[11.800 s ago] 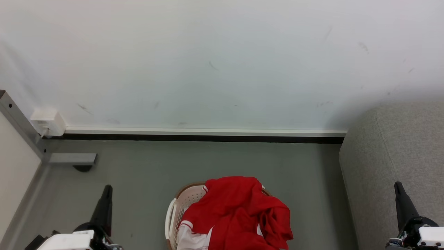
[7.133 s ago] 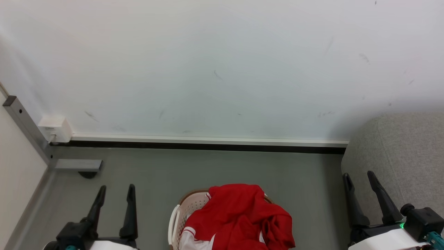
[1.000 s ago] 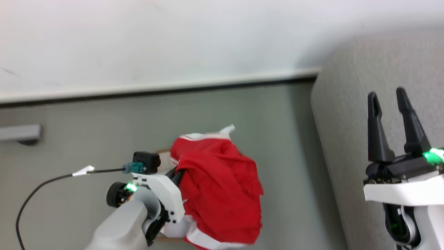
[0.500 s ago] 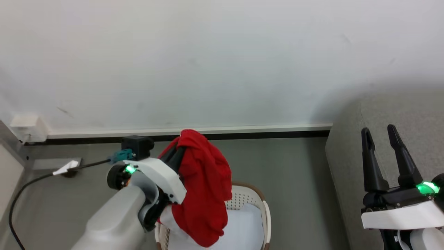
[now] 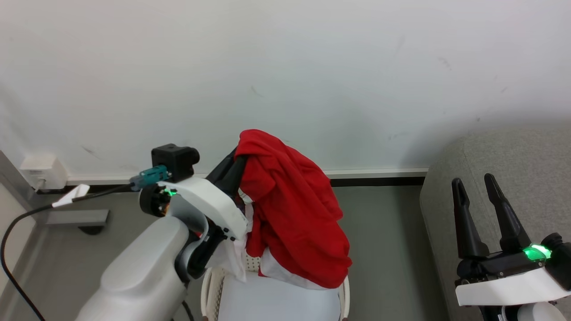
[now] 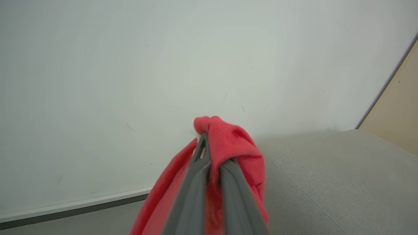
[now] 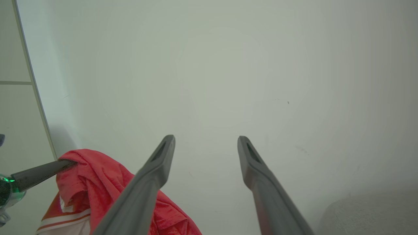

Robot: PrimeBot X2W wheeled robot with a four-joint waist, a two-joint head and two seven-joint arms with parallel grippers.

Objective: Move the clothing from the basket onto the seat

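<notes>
The clothing (image 5: 294, 209), bright red with white panels, hangs bunched from my left gripper (image 5: 238, 154), which is shut on its top fold above the basket (image 5: 344, 290). In the left wrist view the dark fingers (image 6: 196, 176) pinch the red clothing (image 6: 235, 140), with the grey seat (image 6: 326, 179) beyond it. The cream basket's rim shows below the hanging cloth. At the right stands the grey seat (image 5: 513, 151). In front of it my right gripper (image 5: 472, 179) is open and holds nothing. In the right wrist view, my right gripper (image 7: 205, 138) points at the wall, with the clothing (image 7: 98, 176) at lower left.
A pale flat pad (image 5: 276, 298) lies in the basket. A white wall with a dark baseboard (image 5: 379, 180) runs behind. At the far left are a white wall box (image 5: 42, 171), a metal bracket (image 5: 76, 218) and my arm's black cable (image 5: 18, 223). Grey floor (image 5: 383, 232) separates basket and seat.
My left gripper has lifted the clothing up and clear of the basket, and the pale pad beneath now shows. The head camera has shifted. The right gripper has opened.
</notes>
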